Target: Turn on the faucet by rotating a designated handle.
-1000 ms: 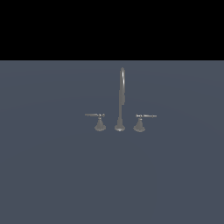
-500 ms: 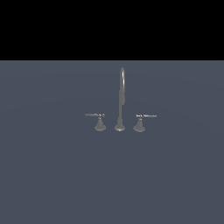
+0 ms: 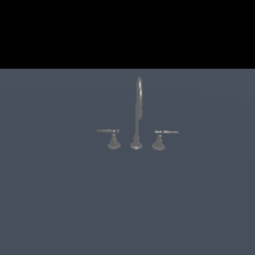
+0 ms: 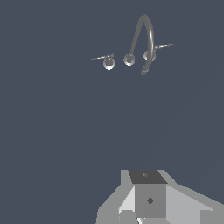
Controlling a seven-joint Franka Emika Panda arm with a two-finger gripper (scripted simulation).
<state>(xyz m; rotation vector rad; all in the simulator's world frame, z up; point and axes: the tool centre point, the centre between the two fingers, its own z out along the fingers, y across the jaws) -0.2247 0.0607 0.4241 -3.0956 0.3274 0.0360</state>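
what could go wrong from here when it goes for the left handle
1. The left handle is a thin lever close beside the tall spout; a slightly off approach could hit the spout instead.
2. The right handle looks nearly the same, so the wrong lever may get turned.
3. The gripper is far from the faucet, so small aiming errors could add up.

A flat slate-blue surface (image 3: 60, 199) carried a small grey faucet (image 3: 138, 114), its three pieces standing in a row: the designated handle (image 3: 111, 135) at the exterior view's left, a tall gooseneck spout (image 3: 139, 110) in the middle, and a second lever handle (image 3: 162, 137) at the right, each standing apart.
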